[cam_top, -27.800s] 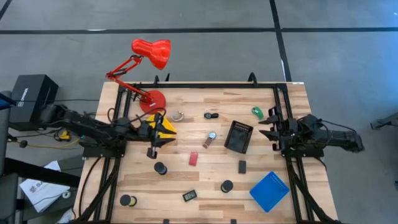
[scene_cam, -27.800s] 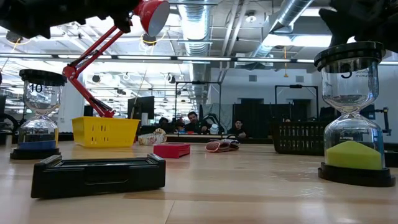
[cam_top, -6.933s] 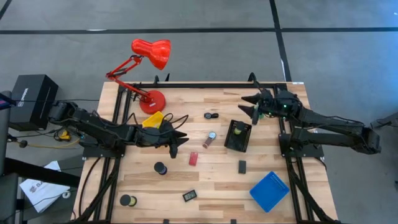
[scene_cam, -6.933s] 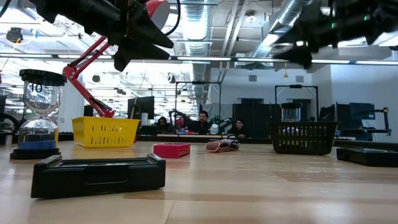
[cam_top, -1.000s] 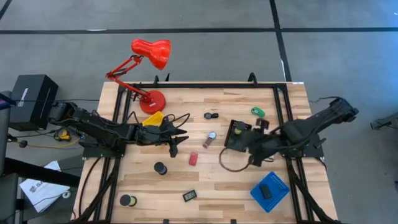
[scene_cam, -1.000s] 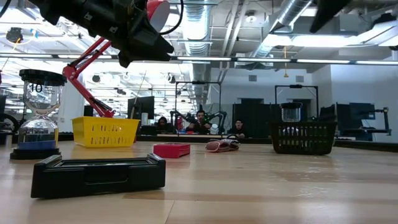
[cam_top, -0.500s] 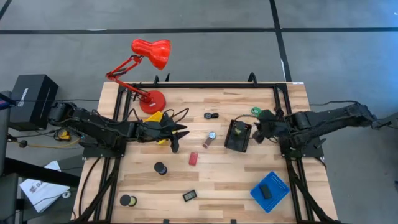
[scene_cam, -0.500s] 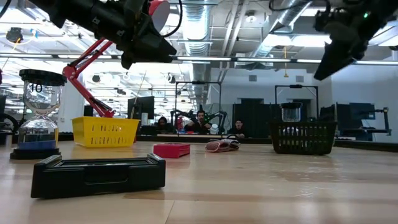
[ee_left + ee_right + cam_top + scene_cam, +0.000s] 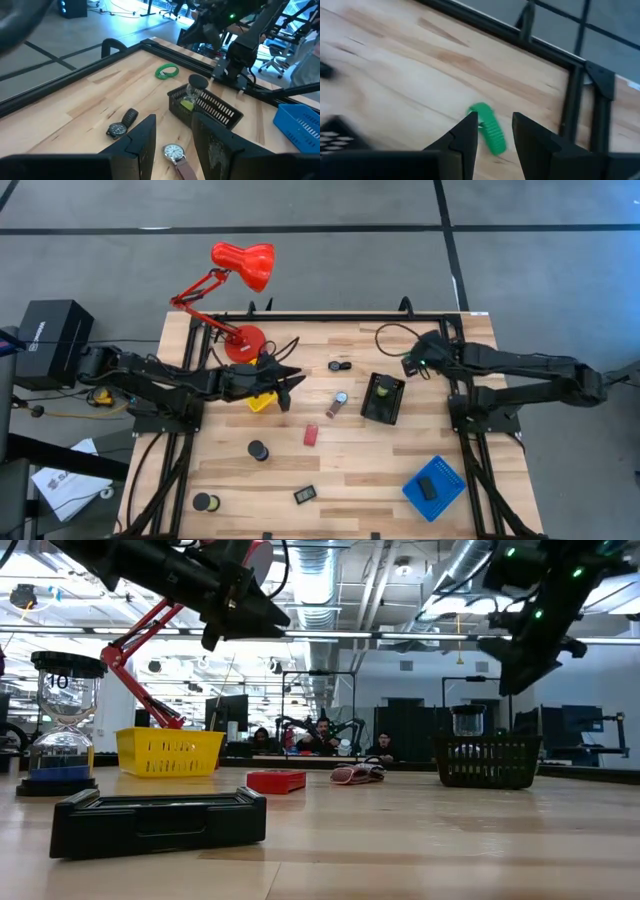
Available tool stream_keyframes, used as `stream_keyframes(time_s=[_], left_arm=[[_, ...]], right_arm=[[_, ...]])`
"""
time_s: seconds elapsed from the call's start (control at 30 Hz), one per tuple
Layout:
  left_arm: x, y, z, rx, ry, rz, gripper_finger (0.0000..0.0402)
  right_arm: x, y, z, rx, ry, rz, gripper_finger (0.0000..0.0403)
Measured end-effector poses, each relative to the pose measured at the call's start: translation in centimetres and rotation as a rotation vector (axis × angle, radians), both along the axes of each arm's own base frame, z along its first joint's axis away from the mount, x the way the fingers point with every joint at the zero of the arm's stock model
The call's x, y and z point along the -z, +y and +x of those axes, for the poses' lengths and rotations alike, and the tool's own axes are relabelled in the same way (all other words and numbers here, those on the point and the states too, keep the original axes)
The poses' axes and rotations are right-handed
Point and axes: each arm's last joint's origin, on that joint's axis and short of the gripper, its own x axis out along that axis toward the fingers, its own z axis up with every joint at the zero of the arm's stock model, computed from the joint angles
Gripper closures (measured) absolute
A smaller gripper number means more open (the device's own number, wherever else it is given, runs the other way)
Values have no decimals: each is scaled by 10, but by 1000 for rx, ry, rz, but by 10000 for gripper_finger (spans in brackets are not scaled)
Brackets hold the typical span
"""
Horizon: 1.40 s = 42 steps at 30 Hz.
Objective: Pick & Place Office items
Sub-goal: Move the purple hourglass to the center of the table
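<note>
Green coil (image 9: 489, 131) below right gripper (image 9: 492, 134), fingers spread, empty; left gripper (image 9: 287, 380) raised over yellow tray (image 9: 259, 400), spread.

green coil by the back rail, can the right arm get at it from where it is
Probably yes. The right tool hangs just above the green coil with its fingers apart, the coil showing between them. Bare wood surrounds it; the black basket sits clear to one side.
</note>
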Motion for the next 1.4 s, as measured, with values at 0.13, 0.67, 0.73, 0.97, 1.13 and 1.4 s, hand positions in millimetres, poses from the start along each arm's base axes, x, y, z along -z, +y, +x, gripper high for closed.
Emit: stream_keyframes(time_s=[0.13, 0.67, 0.73, 0.97, 1.13, 1.4], left_arm=[[0, 0, 0, 1, 0, 0, 279], [0, 0, 0, 1, 0, 0, 279], [0, 0, 0, 1, 0, 0, 279], [0, 0, 0, 1, 0, 0, 279], [0, 0, 0, 1, 0, 0, 279], [0, 0, 0, 1, 0, 0, 279]], right_arm=[[10, -7, 5, 23, 73, 25, 291], [33, -20, 16, 15, 260, 80, 291], [31, -23, 13, 33, 242, 75, 291], [32, -42, 15, 12, 125, 57, 291], [36, -57, 17, -125, 10, 72, 291], [26, -69, 23, -149, -98, -32, 291]])
